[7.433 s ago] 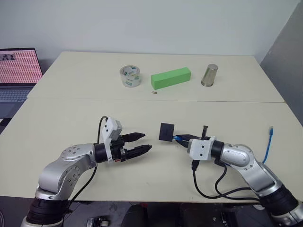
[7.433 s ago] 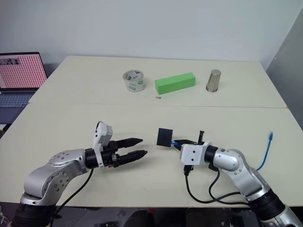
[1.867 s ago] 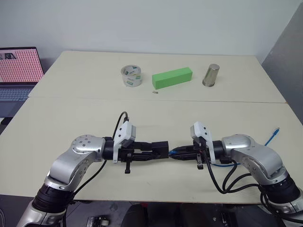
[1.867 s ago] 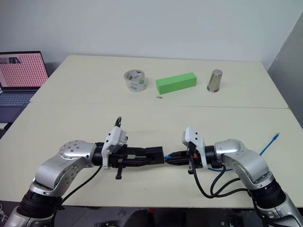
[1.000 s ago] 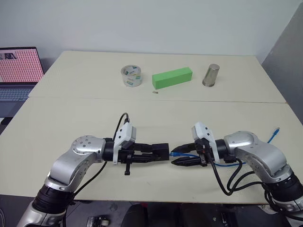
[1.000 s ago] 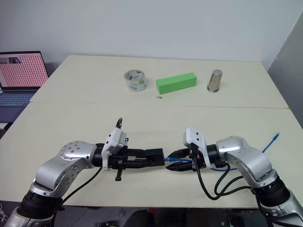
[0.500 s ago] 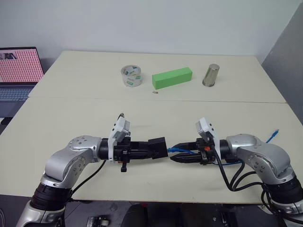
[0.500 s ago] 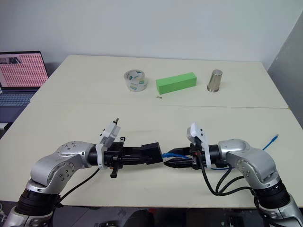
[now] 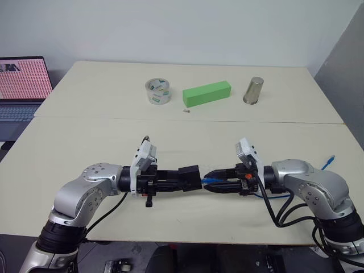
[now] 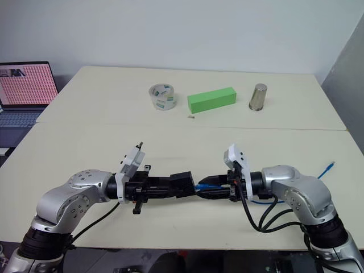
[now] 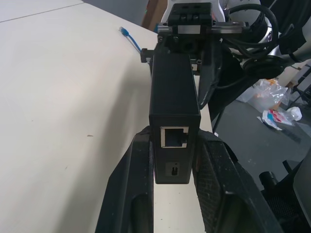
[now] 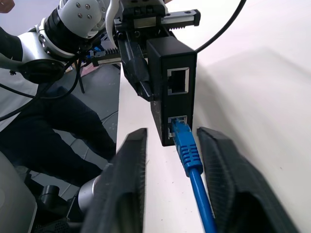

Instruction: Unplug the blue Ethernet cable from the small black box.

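I'm clamping the small black box (image 9: 189, 177) in my left end effector (image 9: 181, 181); the blue Ethernet cable (image 12: 187, 148) plug is sitting between my right end effector's (image 12: 171, 171) 2 unclosed fingers, lengthwise, still seated.

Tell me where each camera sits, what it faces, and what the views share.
Head eyes: look down over the table; both arms, the left hand and right hand meeting.
Left wrist: along its fingers clamping the small black box.
Right wrist: along its fingers beside the blue Ethernet cable.
Shared: box, cable.
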Tool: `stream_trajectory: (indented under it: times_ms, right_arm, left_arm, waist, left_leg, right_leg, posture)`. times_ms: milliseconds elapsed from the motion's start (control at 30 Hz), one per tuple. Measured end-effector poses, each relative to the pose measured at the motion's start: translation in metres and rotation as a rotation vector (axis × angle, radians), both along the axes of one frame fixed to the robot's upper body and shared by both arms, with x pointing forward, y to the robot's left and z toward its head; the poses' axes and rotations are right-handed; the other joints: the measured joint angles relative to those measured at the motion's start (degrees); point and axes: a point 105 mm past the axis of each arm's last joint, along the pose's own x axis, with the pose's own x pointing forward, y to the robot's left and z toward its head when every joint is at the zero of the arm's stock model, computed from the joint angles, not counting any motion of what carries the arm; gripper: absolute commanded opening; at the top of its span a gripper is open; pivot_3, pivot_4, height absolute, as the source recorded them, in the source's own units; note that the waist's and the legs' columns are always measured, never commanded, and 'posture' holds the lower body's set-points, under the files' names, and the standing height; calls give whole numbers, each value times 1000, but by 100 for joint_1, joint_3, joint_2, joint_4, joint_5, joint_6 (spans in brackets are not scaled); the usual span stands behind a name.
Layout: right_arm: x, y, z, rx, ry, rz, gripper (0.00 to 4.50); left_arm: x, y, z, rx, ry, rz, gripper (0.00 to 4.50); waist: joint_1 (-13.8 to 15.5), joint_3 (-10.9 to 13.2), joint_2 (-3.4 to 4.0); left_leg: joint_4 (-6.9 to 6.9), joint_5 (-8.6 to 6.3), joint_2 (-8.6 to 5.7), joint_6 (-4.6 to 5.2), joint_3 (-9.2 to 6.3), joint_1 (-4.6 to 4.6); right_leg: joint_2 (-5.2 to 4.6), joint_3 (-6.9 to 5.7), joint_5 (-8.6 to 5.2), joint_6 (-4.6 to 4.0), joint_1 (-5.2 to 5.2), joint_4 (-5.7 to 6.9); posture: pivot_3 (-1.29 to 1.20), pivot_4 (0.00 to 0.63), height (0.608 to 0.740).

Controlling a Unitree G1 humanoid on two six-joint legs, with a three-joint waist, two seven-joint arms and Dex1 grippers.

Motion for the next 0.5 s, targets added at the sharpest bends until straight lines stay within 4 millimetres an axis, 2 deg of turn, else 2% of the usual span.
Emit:
stream_trajectory:
  times_ms: [100, 133, 500]
  right_arm:
    - [1, 0, 0, -6, -5, -4, 169]
    - [1, 0, -1, -8, -7, -4, 85]
    - [1, 0, 0, -28, -31, 15, 79]
  left_arm:
    - [0, 0, 0, 0, -1, -2, 780]
    - [0, 0, 0, 0, -1, -2, 780]
    - [-1, 0, 0, 5, -1, -7, 780]
  waist:
    - [0, 0, 0]
    - [0, 0, 0]
    - [0, 0, 0]
  left_leg:
    - [0, 0, 0, 0, 0, 0]
    - [0, 0, 0, 0, 0, 0]
    - [0, 0, 0, 0, 0, 0]
  right_leg:
    - [0, 0, 0, 0, 0, 0]
    - [0, 0, 0, 0, 0, 0]
    - [0, 0, 0, 0, 0, 0]
  posture:
    - [0, 150, 740]
    - [0, 150, 740]
    - [0, 150, 740]
